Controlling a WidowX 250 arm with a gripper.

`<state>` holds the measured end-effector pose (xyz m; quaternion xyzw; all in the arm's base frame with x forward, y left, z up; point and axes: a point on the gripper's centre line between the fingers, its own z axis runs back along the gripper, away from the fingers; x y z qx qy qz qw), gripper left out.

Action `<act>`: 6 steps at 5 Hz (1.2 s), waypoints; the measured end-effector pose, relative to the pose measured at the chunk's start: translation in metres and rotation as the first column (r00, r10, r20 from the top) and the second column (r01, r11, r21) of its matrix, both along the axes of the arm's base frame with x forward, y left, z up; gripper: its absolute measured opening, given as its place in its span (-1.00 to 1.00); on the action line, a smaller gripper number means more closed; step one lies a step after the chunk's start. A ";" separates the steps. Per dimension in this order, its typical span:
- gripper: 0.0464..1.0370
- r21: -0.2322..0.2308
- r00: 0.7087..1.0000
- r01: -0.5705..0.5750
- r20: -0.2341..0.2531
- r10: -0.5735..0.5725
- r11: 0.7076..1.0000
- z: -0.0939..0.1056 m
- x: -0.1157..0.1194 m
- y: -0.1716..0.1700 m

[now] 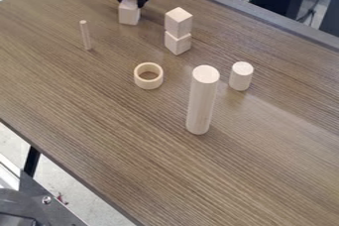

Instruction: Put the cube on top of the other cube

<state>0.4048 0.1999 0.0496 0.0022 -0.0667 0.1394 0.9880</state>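
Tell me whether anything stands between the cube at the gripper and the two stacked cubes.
Nothing visible stands between the cube at the gripper and the stacked cubes. The ring sits off that line, nearer the camera.

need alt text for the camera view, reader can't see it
A black robot gripper is at a pale cube, near a stack of two more cubes. The brown tabletop also holds a ring, a thin peg, a short cylinder and a tall cylinder.
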 end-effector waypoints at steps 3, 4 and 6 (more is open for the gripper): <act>-0.02 -0.132 0.995 0.093 -0.012 -0.095 0.987 0.013 -0.021 0.002; -0.02 -0.123 0.988 0.149 0.063 -0.143 0.981 0.048 -0.039 -0.003; -0.02 -0.086 0.946 0.307 0.140 -0.293 0.948 0.084 -0.065 -0.028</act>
